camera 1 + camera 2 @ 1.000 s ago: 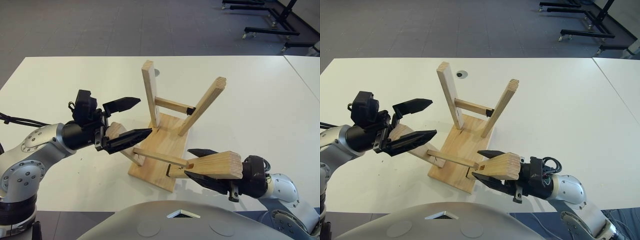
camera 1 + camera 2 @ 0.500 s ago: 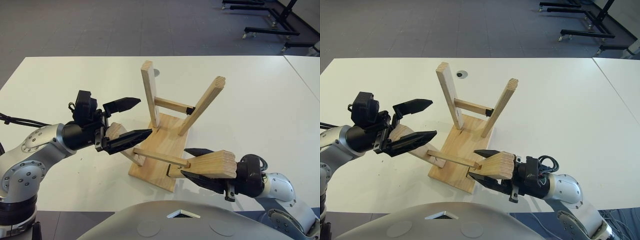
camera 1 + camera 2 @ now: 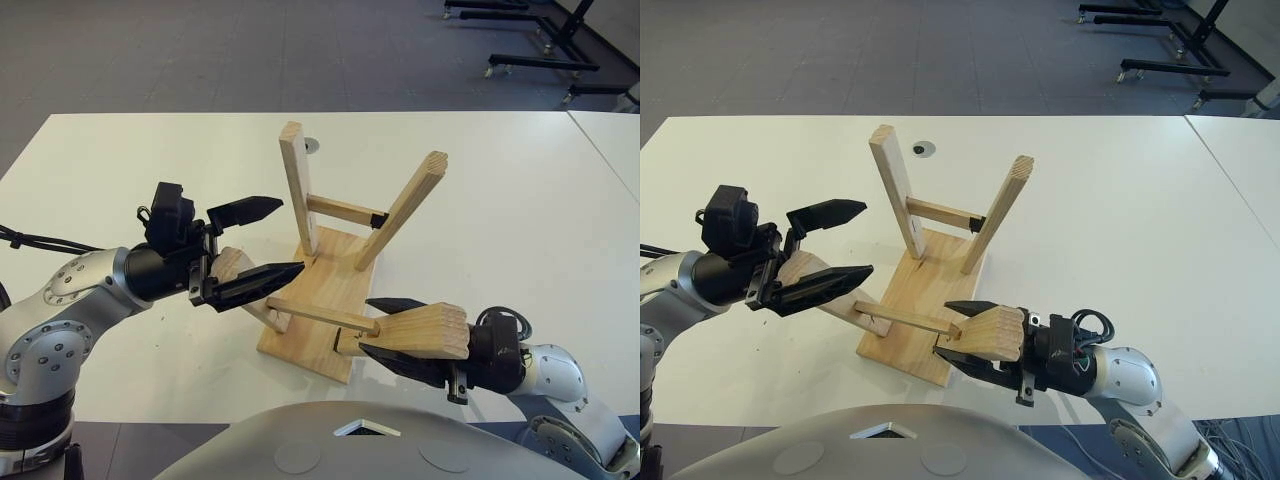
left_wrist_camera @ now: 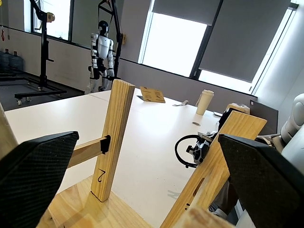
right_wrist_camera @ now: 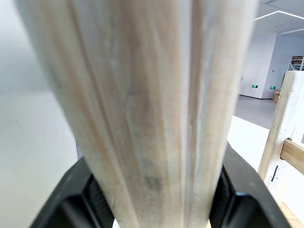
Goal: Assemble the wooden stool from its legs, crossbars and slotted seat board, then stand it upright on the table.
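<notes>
Two legs (image 3: pixel 297 185) upright on seat board (image 3: pixel 330 272), right fingers (image 3: pixel 398 361) clenching tilted leg (image 3: pixel 425 330), left fingers (image 3: pixel 245 209) spread.

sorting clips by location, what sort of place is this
Probably a robotics lab: a white table, wheeled black stands on the grey floor beyond it, and a humanoid robot hung from a rack.
</notes>
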`<act>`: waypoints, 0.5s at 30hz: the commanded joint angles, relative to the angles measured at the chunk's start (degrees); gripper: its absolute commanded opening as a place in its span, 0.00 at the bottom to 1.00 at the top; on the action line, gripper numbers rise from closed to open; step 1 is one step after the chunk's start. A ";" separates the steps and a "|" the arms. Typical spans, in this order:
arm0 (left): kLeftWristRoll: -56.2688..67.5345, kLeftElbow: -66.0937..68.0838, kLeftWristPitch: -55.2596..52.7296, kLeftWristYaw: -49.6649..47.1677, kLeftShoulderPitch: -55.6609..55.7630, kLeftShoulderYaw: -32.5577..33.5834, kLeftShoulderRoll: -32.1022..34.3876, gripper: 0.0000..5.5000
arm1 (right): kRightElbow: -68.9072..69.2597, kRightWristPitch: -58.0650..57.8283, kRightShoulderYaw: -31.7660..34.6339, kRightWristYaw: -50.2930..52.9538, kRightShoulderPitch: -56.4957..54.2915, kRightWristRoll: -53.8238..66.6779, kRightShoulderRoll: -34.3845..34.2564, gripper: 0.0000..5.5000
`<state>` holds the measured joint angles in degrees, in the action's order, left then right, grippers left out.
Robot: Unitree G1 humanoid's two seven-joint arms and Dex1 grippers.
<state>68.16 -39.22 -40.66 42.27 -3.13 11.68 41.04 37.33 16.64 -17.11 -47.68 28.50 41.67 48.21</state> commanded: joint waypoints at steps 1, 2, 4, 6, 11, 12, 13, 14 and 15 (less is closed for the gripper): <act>-2.33 0.61 -0.25 -0.55 -0.14 -1.20 0.46 0.98 | -1.73 -7.00 -3.33 -1.76 0.23 -3.91 -0.34 0.38; -2.45 0.60 -0.18 -0.51 -0.20 -1.26 0.42 0.98 | -1.78 -7.50 -3.34 -1.63 0.05 -3.97 -0.50 0.38; -2.67 0.68 -0.09 -0.37 -0.17 -1.44 0.42 0.98 | -1.75 -8.67 -3.46 -1.41 -0.58 -4.29 -1.02 0.38; -2.85 0.75 0.05 -0.16 -0.16 -1.52 0.47 0.98 | -1.70 -9.39 -3.67 -1.41 -1.24 -4.67 -1.54 0.38; -3.37 1.12 0.49 0.50 -0.20 -1.54 0.57 0.98 | -1.86 -9.95 -3.63 -1.99 -1.43 -4.85 -2.19 0.38; -3.49 1.18 0.57 0.64 -0.20 -1.58 0.59 0.98 | -1.84 -10.08 -3.63 -1.99 -1.41 -4.85 -2.25 0.38; -3.57 1.22 0.63 0.75 -0.19 -1.61 0.62 0.98 | -1.81 -10.19 -3.63 -1.98 -1.40 -4.85 -2.28 0.38; -3.61 1.23 0.65 0.83 -0.17 -1.64 0.64 0.98 | -1.75 -10.32 -3.65 -1.96 -1.39 -4.87 -2.29 0.38; -3.65 1.23 0.66 0.87 -0.09 -1.70 0.63 0.98 | -1.64 -10.51 -3.68 -1.91 -1.37 -4.86 -2.26 0.38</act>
<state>66.63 -38.25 -39.09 43.80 -3.13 11.51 41.04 37.51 12.68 -17.48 -47.59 25.84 40.37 45.16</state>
